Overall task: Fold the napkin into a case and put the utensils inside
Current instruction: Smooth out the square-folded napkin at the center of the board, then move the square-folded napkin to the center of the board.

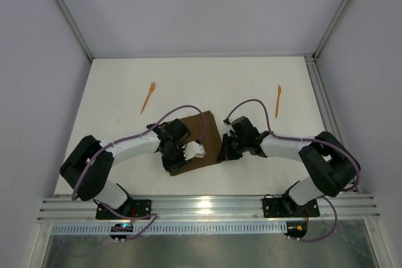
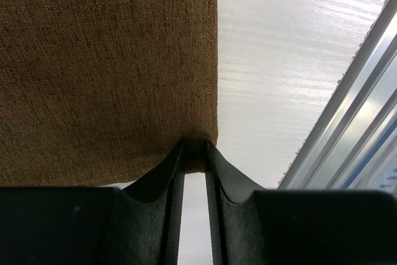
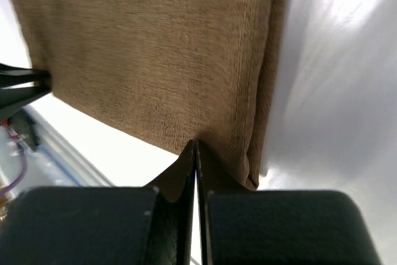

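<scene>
The dark brown napkin [image 1: 201,131] lies folded into a layered rectangle at the table's middle, between both arms. My left gripper [image 1: 173,166] is at its near left corner; in the left wrist view the jaws [image 2: 195,144] stand narrow, pinching the corner of the napkin [image 2: 105,60]. My right gripper [image 1: 222,154] is at the near right edge, shut on the rim of the napkin [image 3: 161,48] with its tips [image 3: 196,144] pressed together. One orange utensil [image 1: 148,97] lies far left and the other utensil [image 1: 277,101] far right, both away from the cloth.
An aluminium rail [image 1: 207,205] runs along the near table edge, on the near side of the left gripper as the rail [image 2: 347,110] shows. Grey walls enclose the white table [image 1: 251,86] on three sides. The left arm's dark fingers [image 3: 18,88] show at the cloth's near left corner.
</scene>
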You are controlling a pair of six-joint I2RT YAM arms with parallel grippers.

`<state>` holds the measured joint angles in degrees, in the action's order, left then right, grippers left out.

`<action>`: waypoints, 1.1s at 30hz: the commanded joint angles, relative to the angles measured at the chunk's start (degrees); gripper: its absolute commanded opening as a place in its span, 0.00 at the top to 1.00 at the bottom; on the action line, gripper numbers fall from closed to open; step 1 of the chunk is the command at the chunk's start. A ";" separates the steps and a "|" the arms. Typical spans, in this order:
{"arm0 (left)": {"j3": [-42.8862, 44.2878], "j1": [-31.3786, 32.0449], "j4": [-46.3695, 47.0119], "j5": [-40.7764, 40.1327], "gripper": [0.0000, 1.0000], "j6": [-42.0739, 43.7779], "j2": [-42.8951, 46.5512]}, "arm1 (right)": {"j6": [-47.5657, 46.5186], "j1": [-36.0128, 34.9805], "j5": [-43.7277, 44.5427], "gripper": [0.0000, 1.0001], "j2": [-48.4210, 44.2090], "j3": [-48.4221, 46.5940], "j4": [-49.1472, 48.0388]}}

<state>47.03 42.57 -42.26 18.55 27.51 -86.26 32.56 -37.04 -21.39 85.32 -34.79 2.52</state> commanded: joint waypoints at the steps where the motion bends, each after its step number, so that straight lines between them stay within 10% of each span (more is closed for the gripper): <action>1: -1.06 -0.29 2.97 -3.50 0.80 -0.44 -0.93 | 1.55 -0.14 0.20 0.97 2.92 1.12 -2.17; 20: -5.72 -0.12 3.85 -8.09 0.83 4.31 -2.07 | 1.81 9.26 1.44 0.97 -1.38 8.25 -0.24; 30: 0.51 -0.47 -3.26 -3.34 0.67 3.08 8.11 | -3.72 9.26 -0.15 0.96 -11.66 -4.57 10.48; 33: 3.59 -1.87 -6.69 -0.45 0.61 2.99 11.98 | -5.57 9.26 2.05 0.73 -9.49 -12.31 11.89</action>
<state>46.02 42.09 -44.93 16.03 29.56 -79.02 30.65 -27.92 -21.85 76.07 -38.92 12.25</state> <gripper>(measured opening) 0.370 0.208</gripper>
